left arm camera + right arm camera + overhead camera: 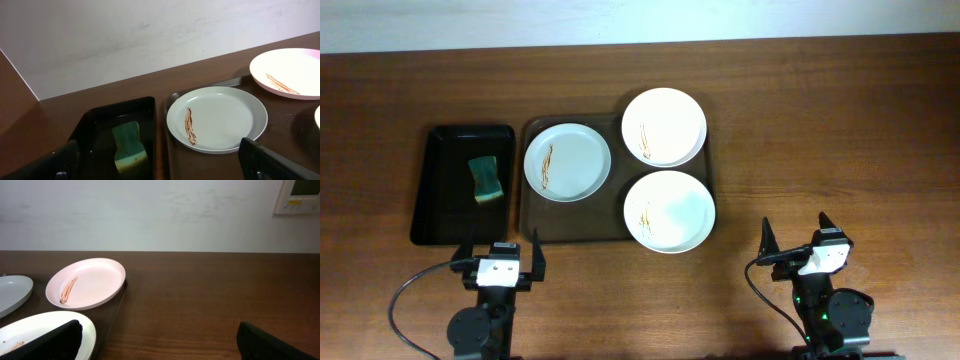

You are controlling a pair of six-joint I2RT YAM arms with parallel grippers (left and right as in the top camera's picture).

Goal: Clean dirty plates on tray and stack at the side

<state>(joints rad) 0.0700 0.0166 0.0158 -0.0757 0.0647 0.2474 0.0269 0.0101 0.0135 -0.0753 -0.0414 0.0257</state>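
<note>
Three white plates with brown sauce streaks lie on the dark brown tray [542, 228]: one at the left [567, 162], one at the back right [664, 126] over the tray's rim, one at the front right [669, 211]. The left wrist view shows the left plate [216, 118] and the back plate [292, 73]. The right wrist view shows the back plate [86, 282] and the front plate [40, 330]. My left gripper [500, 251] is open and empty, in front of the tray. My right gripper [796, 238] is open and empty, right of the tray.
A narrow glossy black tray [438, 200] stands left of the brown tray and holds a green and yellow sponge [485, 179], which also shows in the left wrist view [128, 145]. Bare wooden table [840, 140] lies to the right. A white wall runs along the back.
</note>
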